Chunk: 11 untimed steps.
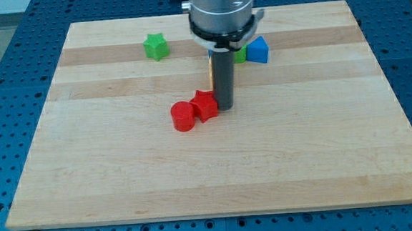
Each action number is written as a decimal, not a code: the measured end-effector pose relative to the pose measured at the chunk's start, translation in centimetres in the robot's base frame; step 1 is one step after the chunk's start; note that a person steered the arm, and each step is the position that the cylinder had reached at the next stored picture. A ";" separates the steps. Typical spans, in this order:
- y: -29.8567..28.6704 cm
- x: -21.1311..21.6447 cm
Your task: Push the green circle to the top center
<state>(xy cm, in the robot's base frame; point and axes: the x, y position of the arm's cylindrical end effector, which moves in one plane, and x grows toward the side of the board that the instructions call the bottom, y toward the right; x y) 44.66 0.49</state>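
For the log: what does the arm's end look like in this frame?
A grey metallic cylindrical housing with a dark band and a white ring at its base, then a straight dark rod ending at my tip. No cables or markings visible.

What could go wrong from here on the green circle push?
My tip sits against the red star-like block, beside the red cylinder; moving off may drag them. The green circle is mostly hidden behind the rod, wedged near the blue block and an orange block; a push may shove those too.
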 end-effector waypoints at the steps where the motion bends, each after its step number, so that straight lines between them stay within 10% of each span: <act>1: 0.6 0.0; 3: 8.8 -3.6; 11: 5.3 -17.9</act>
